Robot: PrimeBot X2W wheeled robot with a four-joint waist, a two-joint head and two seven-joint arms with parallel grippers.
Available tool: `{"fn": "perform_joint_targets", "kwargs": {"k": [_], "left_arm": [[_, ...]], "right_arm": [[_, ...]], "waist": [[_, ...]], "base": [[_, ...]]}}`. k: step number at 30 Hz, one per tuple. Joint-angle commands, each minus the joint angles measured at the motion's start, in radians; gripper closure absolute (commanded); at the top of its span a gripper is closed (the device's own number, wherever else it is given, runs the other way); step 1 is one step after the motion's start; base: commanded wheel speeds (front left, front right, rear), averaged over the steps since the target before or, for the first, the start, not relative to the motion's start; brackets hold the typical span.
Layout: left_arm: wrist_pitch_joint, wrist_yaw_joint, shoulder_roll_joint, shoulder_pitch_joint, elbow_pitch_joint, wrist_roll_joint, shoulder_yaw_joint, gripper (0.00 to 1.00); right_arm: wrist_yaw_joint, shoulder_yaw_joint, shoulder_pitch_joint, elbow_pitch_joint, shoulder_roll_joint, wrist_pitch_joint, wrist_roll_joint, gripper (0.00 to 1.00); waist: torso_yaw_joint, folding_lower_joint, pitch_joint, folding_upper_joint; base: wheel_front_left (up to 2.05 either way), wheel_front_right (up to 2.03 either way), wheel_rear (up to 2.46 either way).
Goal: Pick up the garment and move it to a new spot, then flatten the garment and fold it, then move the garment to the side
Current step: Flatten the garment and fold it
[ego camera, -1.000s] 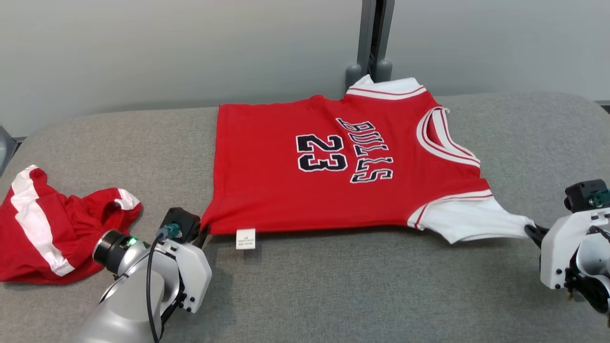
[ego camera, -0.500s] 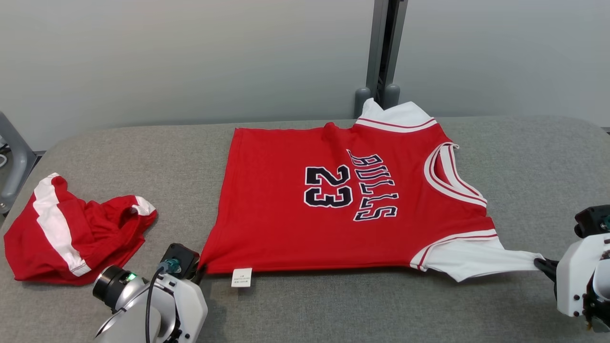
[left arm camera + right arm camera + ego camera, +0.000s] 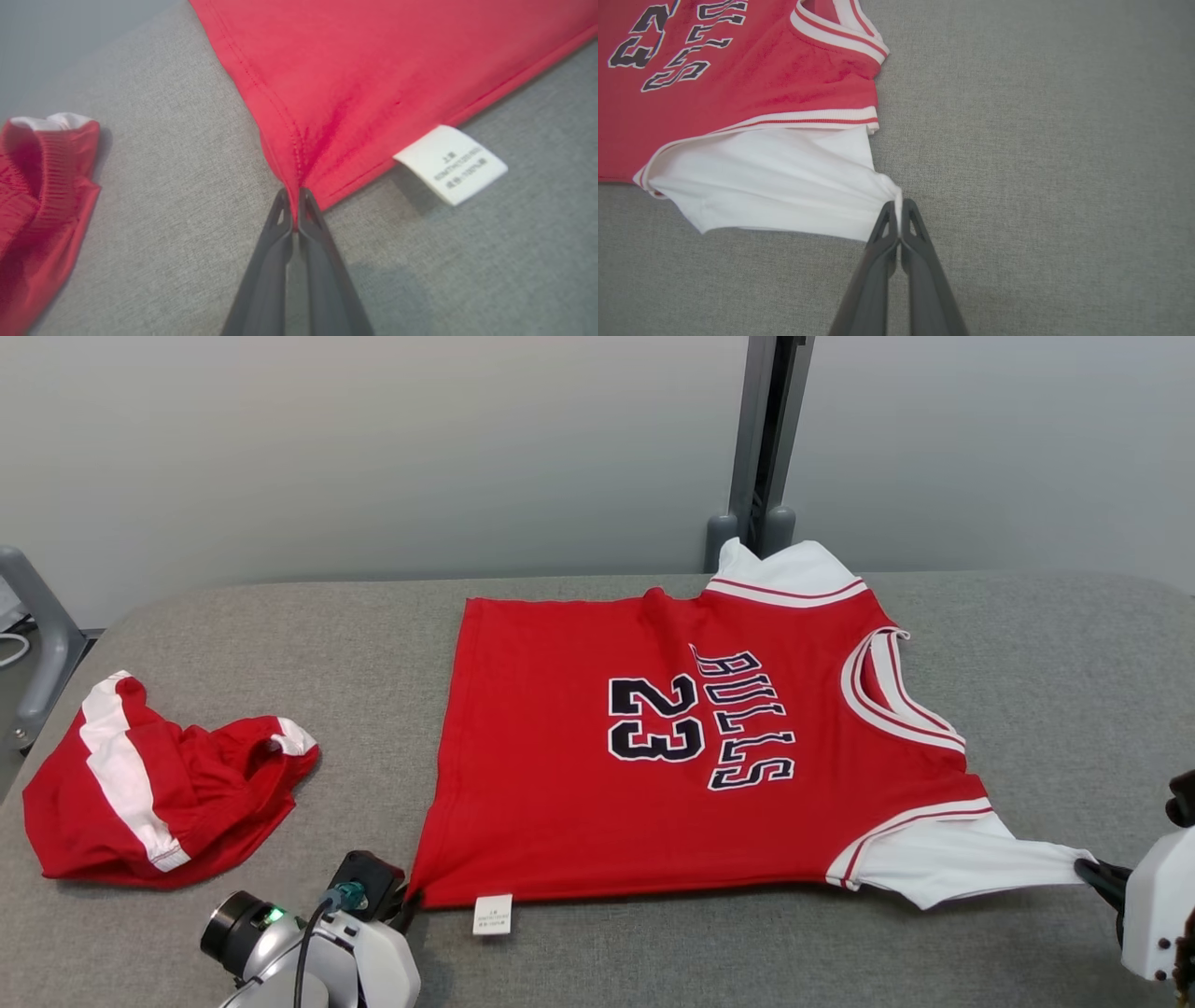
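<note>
Left gripper (image 3: 294, 203): clamps jersey (image 3: 560, 784) hem corner.
Right gripper (image 3: 900, 212): clamps near sleeve (image 3: 775, 186).
Far sleeve (image 3: 784, 569): seemingly overhangs edge of grey table (image 3: 1074, 644).

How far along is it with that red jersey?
Done: the jersey lies spread out, print up, on the grey table. In hand: the left hand is shut on its hem corner and the right hand on the white sleeve tip, seemingly flattening it. Left: no fold shows yet, and moving it aside.

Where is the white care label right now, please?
In the head view, the care label sticks out from the near edge of the jersey, just right of the left end effector.
</note>
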Motion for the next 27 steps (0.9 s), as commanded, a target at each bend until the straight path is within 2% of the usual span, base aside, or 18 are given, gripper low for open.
{"fn": "perform_joint_targets", "kwargs": {"k": [1,9,16,21,27], "left_arm": [[0.003,0.013,0.027,0.019,0.0,-0.006,0.007,1.0],[0.001,0.058,0.069,0.108,-0.124,-0.057,0.044,1.0],[0.009,0.14,0.131,0.218,-0.326,-0.108,0.091,1.0],[0.062,0.193,0.192,0.299,-0.495,-0.125,0.101,1.0],[0.163,0.23,0.285,0.388,-0.716,-0.154,0.103,1.0]], "right_arm": [[-0.003,-0.016,0.024,0.002,-0.022,-0.015,0.002,1.0],[-0.003,-0.129,0.126,-0.054,-0.006,-0.159,-0.034,1.0],[-0.004,-0.286,0.276,-0.141,0.047,-0.286,-0.06,1.0],[-0.004,-0.369,0.391,-0.209,0.08,-0.271,-0.113,1.0],[-0.004,-0.45,0.481,-0.327,0.097,-0.159,-0.155,1.0]], "waist": [[0.001,0.0,0.0,0.0],[-0.004,0.0,0.004,0.0],[-0.015,0.0,0.016,0.0],[-0.027,0.0,0.027,0.0],[-0.04,0.0,0.036,0.0]], "base": [[0.0,0.0,0.0],[0.0,0.0,0.0],[0.0,0.0,0.0],[0.0,0.0,0.0],[0.0,0.0,0.0]]}}
